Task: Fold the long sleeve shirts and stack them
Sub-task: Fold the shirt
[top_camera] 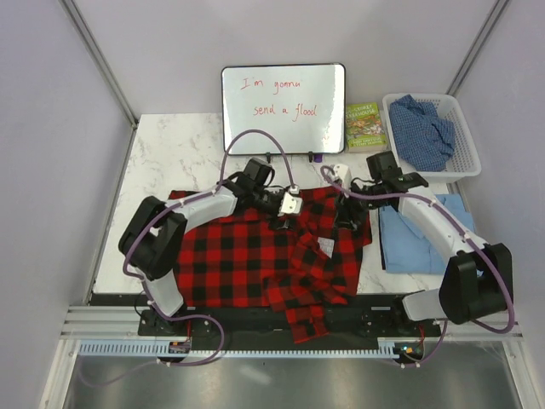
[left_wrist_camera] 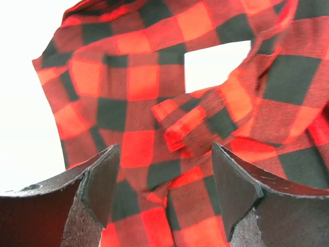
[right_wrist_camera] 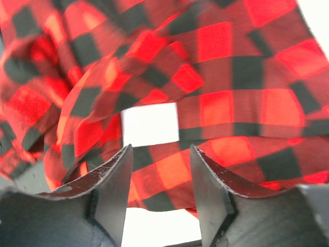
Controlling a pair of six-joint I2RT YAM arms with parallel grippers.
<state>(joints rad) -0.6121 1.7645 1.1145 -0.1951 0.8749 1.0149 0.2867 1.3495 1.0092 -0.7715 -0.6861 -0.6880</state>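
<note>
Left gripper (left_wrist_camera: pixel 164 149) pads sit low in its wrist view, jaws well apart, nothing between them, only red-and-black flannel (top_camera: pixel 247 256) below. Right gripper (right_wrist_camera: pixel 160 149) is the same: jaws apart, not clamped on anything, checked cloth under and ahead of it. From above, both hover close together over the flannel's far right part, near the collar end. Flannel is spread over the table (top_camera: pixel 170 153) centre, left half fairly flat, right half rumpled with a strip doubled across it and a tail hanging over the near edge; a small patch of white table shows through a gap in the folds. Light blue shirt (top_camera: pixel 409 243) lies flat just right of it, partly under the right arm; dark blue speckled shirt (top_camera: pixel 423 128) is in the white basket (top_camera: pixel 460 166) at far right. Judgement: step is folding the flannel, partway through the task, the folded light blue shirt already stacked on a darker one. Next move likely needs both jaws lowered onto a clean cloth edge, a pinch through the layers meant to move, then a joint carry across without dragging the flat half.
</note>
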